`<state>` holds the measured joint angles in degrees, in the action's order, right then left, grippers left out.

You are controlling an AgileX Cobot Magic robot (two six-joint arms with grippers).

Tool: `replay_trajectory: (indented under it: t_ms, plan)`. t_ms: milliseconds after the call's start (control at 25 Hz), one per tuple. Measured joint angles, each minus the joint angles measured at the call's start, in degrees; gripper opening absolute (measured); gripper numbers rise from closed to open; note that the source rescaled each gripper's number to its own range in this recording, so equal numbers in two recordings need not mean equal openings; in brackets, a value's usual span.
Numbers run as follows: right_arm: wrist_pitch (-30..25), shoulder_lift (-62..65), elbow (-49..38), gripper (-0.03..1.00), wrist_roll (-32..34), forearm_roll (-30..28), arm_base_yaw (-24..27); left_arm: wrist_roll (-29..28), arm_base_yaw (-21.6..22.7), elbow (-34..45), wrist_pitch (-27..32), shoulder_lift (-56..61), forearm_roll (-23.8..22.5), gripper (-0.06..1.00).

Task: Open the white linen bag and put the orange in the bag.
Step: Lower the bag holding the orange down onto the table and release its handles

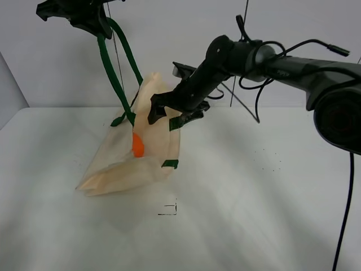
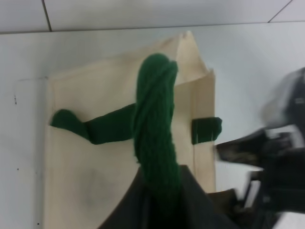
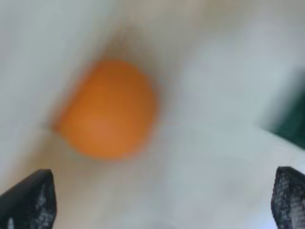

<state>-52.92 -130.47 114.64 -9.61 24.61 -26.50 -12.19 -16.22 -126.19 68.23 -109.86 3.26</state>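
The white linen bag (image 1: 148, 148) hangs tilted with its bottom on the table and its mouth open. My left gripper (image 1: 97, 25), high at the far left, is shut on one dark green strap handle (image 1: 113, 70) and holds it up. The left wrist view shows that strap (image 2: 155, 124) rising from the bag (image 2: 90, 167). The orange (image 1: 137, 145) lies inside the bag. My right gripper (image 1: 172, 115) is open and empty just above the bag's mouth. In the right wrist view the blurred orange (image 3: 107, 107) lies on cloth beyond the spread fingertips (image 3: 29, 200).
The white table (image 1: 254, 197) has a small black corner mark (image 1: 169, 210) in front of the bag. The right arm (image 1: 265, 62) and its cables span the upper right. A grey wall stands behind.
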Motion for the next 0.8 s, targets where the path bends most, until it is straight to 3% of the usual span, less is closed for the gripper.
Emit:
replay_trajectory:
  t_ms: [160,240,440,800]
  plan:
    - [-6.7,2.2,0.4,1.0,7.6,-18.0,0.1,0.0,0.0,0.0,0.0,0.1,0.0,0.0]
    - [-8.9,2.2,0.4,1.0,9.2,-22.0,1.0,0.0,0.0,0.0,0.0,0.1,0.0,0.0]
    - [-9.6,2.2,0.4,1.0,9.6,-23.3,5.4,0.0,0.0,0.0,0.0,0.1,0.0,0.0]
    - [-11.3,2.2,0.4,1.0,8.0,-23.7,20.1,0.0,0.0,0.0,0.0,0.1,0.0,0.0]
